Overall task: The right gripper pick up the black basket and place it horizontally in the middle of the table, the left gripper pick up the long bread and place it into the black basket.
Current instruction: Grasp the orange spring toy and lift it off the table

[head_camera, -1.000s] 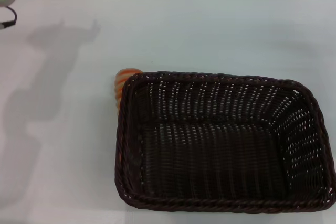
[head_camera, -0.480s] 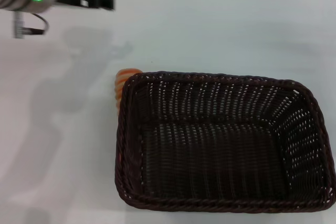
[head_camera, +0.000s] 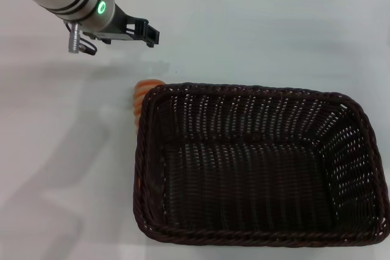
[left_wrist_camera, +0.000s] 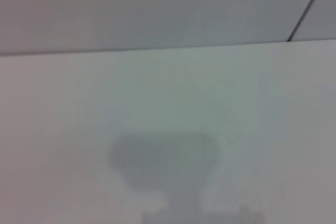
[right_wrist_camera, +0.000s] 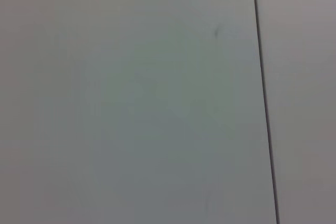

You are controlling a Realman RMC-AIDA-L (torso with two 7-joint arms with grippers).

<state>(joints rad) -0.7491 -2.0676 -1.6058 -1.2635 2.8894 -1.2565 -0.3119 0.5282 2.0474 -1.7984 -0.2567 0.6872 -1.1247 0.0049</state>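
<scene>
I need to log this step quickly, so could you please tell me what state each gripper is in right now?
Left gripper: above the table beyond the long bread, holding nothing; open or closed cannot be told.
Right gripper: not in view.

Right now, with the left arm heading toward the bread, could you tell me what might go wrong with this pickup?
1. The long bread lies tight against the outer left wall of the black basket, only partly visible, so a finger descending on that side could snag the braided rim or shove the basket.
2. The left gripper hovers beyond the bread over the table; a poorly centred grasp might pinch just the loaf's end, letting it tip or slip out.
</scene>
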